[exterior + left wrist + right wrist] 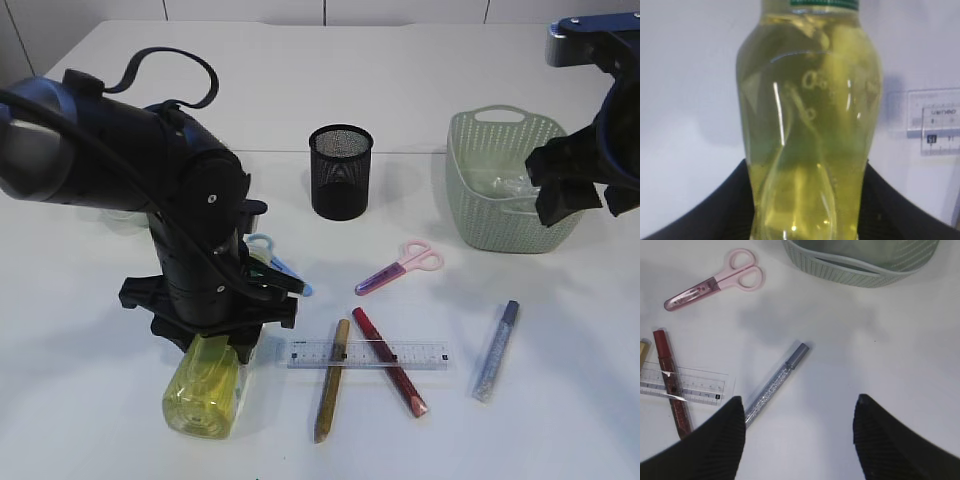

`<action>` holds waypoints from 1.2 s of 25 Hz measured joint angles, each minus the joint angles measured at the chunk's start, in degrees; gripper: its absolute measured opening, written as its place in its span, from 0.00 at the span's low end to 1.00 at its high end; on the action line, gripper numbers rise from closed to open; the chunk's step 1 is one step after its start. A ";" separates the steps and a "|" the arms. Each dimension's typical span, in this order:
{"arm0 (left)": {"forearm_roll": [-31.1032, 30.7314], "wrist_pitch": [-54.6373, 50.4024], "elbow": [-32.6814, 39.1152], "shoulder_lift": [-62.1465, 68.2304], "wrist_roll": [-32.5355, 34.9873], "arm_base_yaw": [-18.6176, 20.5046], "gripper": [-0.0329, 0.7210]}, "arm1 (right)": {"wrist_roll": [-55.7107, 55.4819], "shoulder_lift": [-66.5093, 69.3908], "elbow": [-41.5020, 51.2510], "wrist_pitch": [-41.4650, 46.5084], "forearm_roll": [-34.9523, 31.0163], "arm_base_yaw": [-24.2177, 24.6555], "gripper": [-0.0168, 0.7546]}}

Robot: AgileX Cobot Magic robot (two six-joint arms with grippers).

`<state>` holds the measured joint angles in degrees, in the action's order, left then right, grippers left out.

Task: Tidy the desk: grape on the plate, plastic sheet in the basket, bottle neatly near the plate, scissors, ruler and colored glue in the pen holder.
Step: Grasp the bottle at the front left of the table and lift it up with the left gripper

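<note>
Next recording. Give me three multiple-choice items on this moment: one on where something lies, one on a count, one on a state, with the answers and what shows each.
1. Where does the ruler lie?
A. in the pen holder
B. on the desk, with the gold and red glue sticks crossing it
C. in the basket

2. How many glue sticks lie on the desk?
A. one
B. two
C. three

3. What is the state of the left gripper?
A. closed around the bottle
B. open above the pink scissors
C. holding the ruler

Answers:
1 B: the gold glue stick and red glue stick cross the ruler.
2 C: those two plus the silver-blue glue stick.
3 A: in the left wrist view its fingers flank the bottle.
</note>
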<state>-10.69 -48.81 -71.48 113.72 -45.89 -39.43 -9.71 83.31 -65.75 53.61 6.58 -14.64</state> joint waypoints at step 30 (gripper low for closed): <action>-9.17 -2.44 0.15 -6.25 19.93 0.00 0.81 | 0.00 0.00 0.09 0.33 0.08 0.00 0.70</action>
<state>-19.86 -51.25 -71.34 107.47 -25.96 -39.44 -9.71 83.31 -65.66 53.94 6.67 -14.64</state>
